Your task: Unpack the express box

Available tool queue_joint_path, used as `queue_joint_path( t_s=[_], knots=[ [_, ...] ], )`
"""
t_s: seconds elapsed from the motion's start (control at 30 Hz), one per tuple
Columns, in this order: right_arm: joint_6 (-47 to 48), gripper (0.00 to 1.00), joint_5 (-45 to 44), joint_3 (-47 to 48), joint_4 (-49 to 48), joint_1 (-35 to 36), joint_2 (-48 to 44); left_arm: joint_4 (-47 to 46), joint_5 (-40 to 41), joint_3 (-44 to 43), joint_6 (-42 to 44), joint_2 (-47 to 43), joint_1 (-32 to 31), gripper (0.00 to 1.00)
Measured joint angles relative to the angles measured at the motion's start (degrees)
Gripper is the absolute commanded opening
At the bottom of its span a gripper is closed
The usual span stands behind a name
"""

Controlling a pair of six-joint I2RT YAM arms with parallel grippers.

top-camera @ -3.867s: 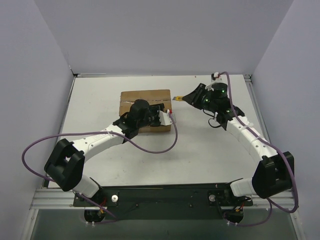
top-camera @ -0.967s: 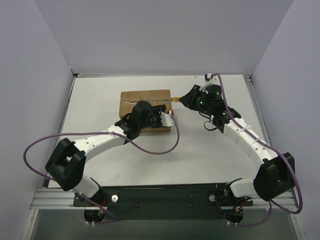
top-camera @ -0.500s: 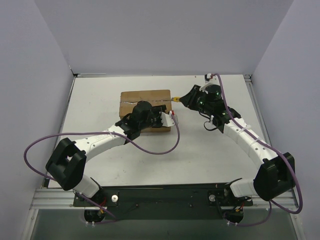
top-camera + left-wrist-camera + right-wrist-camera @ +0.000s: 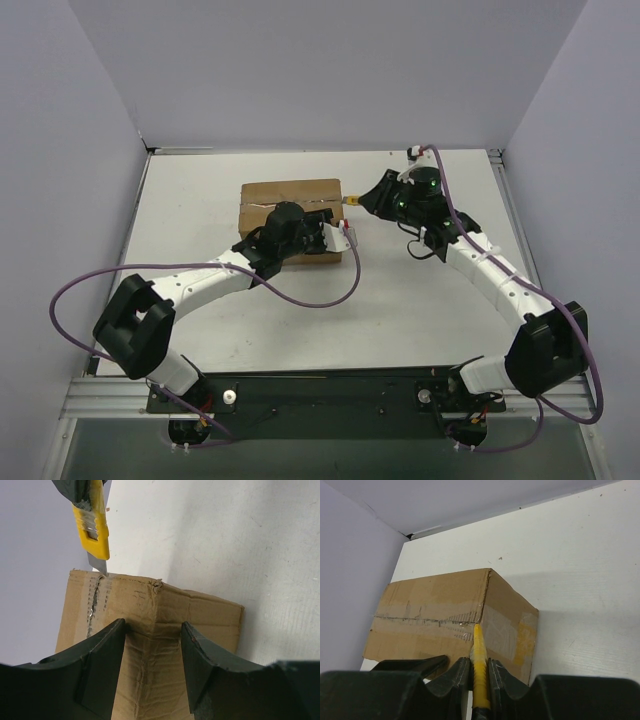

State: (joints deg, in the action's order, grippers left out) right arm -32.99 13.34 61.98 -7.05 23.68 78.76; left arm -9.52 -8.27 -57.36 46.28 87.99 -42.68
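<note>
Bench and walls: we see a white bench (image 4: 420, 310) closed in by pale walls (image 4: 330, 70) on three sides.
Express box: the brown express box (image 4: 290, 190) lies on the bench toward its far side, left of centre, between the two arms. All its flaps are down.
Left pincer: the left pincer (image 4: 152, 630) straddles the box's near right corner with its fingers (image 4: 107, 655) set wide. Both inner faces look pressed to the creased cardboard, so we read it as clamped on the box to brace it.
Right pincer: the right pincer (image 4: 479, 666) is closed on a yellow knife (image 4: 479, 652).
Knife: its blade tip meets the top edge at the right end of the box, just where the tape seam (image 4: 420, 619) begins.
Done so far: the tape along the top shows a dark, ragged line, which we judge to be a partial slit.
Left to do: we judge the task to be partway along. The rest of the seam has to be cut through, the flaps have to be folded back, and the contents have to be lifted out. We cannot see those contents.
</note>
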Motion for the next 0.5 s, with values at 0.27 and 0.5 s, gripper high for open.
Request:
queue_joint_path(
  t_s=[0.27, 0.5],
  knots=[
    [1.0, 0.0, 1.3, 3.1, 5.0, 0.0, 0.5, -1.6, 1.3, -0.6, -3.3, 1.4, -0.1, 0.54],
    [2.2, 0.0, 1.7, 5.1, 9.4, 0.0, 0.5, -3.6, 4.6, -2.6, -7.6, 4.0, -0.7, 0.52]
  ],
)
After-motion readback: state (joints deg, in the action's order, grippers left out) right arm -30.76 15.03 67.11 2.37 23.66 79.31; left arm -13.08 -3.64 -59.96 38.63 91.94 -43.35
